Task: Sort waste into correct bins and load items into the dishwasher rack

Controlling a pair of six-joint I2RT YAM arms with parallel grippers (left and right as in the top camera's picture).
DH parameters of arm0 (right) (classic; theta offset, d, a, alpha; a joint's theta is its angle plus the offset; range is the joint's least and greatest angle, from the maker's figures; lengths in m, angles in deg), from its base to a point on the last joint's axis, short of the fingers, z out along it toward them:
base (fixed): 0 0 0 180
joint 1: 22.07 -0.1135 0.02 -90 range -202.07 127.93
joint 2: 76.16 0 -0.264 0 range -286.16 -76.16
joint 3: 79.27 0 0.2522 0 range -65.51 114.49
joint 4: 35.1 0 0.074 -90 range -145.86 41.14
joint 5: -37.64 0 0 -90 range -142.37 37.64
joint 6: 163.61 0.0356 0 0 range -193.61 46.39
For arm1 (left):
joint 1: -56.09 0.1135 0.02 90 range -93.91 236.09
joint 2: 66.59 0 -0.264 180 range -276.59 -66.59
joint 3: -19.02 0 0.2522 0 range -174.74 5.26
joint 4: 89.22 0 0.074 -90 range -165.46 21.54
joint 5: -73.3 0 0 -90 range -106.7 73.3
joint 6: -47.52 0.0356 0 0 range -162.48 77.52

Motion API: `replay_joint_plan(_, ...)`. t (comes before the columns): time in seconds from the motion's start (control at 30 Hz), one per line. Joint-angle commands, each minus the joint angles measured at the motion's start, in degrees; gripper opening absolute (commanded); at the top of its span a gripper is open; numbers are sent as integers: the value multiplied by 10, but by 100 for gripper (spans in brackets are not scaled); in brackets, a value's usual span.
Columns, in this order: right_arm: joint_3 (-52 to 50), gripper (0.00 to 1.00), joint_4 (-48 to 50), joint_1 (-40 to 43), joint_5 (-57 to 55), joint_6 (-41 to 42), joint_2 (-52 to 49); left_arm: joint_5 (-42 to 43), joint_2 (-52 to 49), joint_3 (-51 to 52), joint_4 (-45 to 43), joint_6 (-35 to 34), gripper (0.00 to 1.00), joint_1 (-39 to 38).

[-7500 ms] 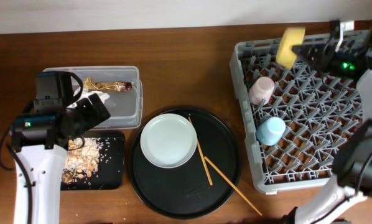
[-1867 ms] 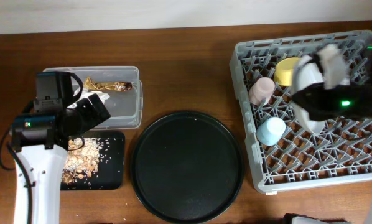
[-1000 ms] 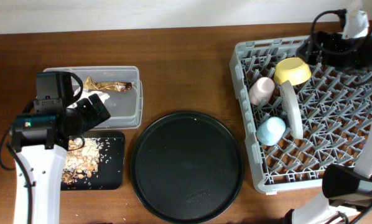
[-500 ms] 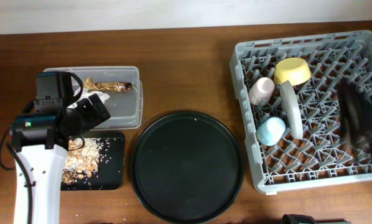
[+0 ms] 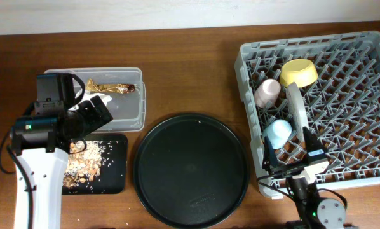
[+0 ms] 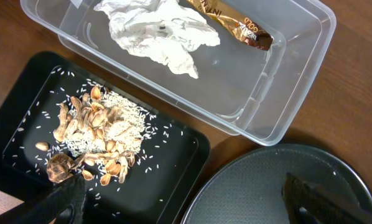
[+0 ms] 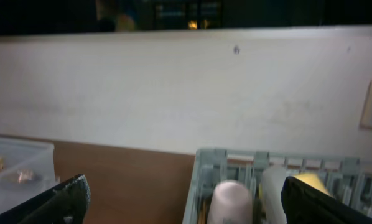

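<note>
Overhead view: the large square grey plastic dishwasher rack [image 5: 368, 172] fills the right side of the brown wooden table [image 5: 190, 70]. In its left part a pink cup [image 5: 267, 93] sits behind a light blue cup [image 5: 278, 133]. A yellow bowl [image 5: 299, 72] rests tilted near the back. A pale round plate [image 5: 296, 111] stands on edge among the pegs, just right of both cups.

The right gripper [image 5: 290, 152] hangs at the rack's near edge, just in front of the blue cup. Its jaws are spread wide and pinch nothing (the right wrist view shows both dark fingers [image 7: 65, 199] far apart, looking along the rack toward a white wall [image 7: 173, 93]).

At the left, a clear rectangular plastic box [image 5: 141, 102] holds a crinkled gold-brown wrapper [image 5: 110, 86] and a crumpled white tissue [image 6: 158, 31]. Just in front of it, a smaller shallow black rectangular tray [image 5: 117, 172] carries the loose beige-brown food scraps [image 5: 85, 162], heaped toward its left side with grains scattered around. A large round black tray [image 5: 191, 168] lies between this tray and the rack.

The left gripper [image 6: 183, 193] hovers over the small tray and the box's near wall. Its jaws are wide apart with nothing between them.
</note>
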Motion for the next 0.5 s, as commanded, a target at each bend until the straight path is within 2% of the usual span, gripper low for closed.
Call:
replay_joint_plan(0.0,-25,99,-39,-4,-9,5,6,-4,2,1,-1,-3,99,2)
replay_joint_plan(0.13,-25,99,-120,-4,-9,5,2,-4,2,1,-1,-3,99,2)
replay_joint_plan(0.47,-25,98,-121,-4,-9,5,2,-4,2,1,-1,-3,99,2)
